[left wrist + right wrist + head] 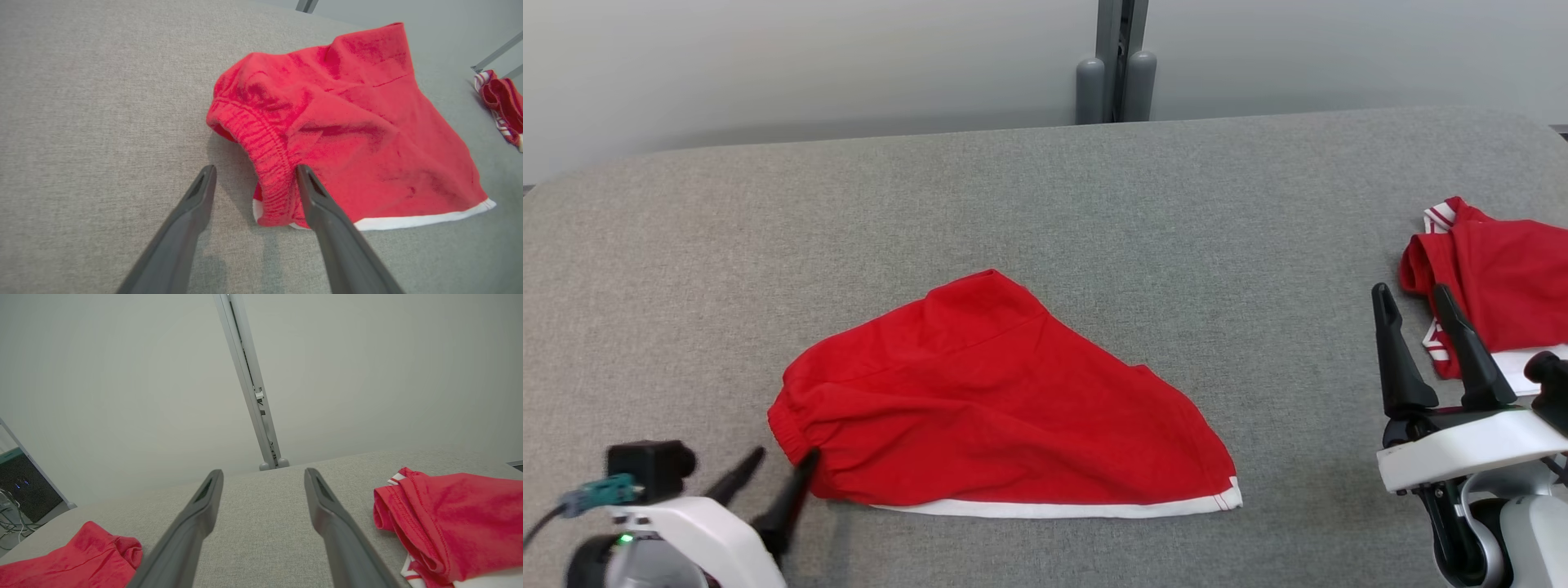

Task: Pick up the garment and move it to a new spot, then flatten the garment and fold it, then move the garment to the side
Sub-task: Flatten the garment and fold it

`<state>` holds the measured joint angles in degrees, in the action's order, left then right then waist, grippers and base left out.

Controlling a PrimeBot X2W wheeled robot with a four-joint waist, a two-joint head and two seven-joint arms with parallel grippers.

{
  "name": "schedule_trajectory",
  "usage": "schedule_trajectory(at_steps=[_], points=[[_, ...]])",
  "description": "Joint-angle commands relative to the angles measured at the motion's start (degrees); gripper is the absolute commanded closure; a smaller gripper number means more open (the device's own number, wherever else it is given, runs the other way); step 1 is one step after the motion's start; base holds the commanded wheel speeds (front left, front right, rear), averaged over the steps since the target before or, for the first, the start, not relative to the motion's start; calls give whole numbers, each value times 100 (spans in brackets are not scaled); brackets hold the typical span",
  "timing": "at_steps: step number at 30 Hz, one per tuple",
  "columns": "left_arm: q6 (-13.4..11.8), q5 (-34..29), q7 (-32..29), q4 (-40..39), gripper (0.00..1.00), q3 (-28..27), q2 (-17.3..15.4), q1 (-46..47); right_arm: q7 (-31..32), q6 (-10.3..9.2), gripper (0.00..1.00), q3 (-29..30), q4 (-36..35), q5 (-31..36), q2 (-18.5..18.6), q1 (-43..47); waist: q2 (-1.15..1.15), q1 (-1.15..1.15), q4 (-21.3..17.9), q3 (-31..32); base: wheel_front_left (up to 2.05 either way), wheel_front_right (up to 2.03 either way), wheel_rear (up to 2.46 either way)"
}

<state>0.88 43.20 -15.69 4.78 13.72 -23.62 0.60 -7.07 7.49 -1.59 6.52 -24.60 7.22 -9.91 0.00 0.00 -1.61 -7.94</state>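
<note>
The garment (996,400), red shorts with a white hem, lies roughly flat in the middle of the grey table (1094,188). Its gathered waistband points toward the lower left. My left gripper (786,453) stands open at that waistband corner. In the left wrist view the waistband end of the garment (347,134) lies between the fingers of the left gripper (256,169), with the right-hand finger above the cloth. My right gripper (1410,290) is open at the right, holding nothing. The right wrist view shows the right gripper (263,471) above bare table, with the garment (73,559) at its lower left.
A second red garment with white stripes (1494,286) lies bunched at the table's right edge, just right of my right gripper; it also appears in the wrist views (500,106) (449,522). A grey post (1117,61) stands behind the table against a pale wall.
</note>
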Motion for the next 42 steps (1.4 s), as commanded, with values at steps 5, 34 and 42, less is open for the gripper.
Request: schedule_trajectory(at_steps=[5,34,42], points=[[-328,-418,644,-592,0,-399,-252,-123,-46,1,0,63,6,31,14,78,0,0,27,26,0,0,0],[-630,-2635,3082,-575,0,-1148,1491,-424,-825,1,0,-329,193,635,-121,324,0,0,-53,190,0,0,0],[-273,-2770,3083,-327,0,-1277,1640,-221,-820,1,0,-335,48,799,-130,200,0,0,-27,156,0,0,0]])
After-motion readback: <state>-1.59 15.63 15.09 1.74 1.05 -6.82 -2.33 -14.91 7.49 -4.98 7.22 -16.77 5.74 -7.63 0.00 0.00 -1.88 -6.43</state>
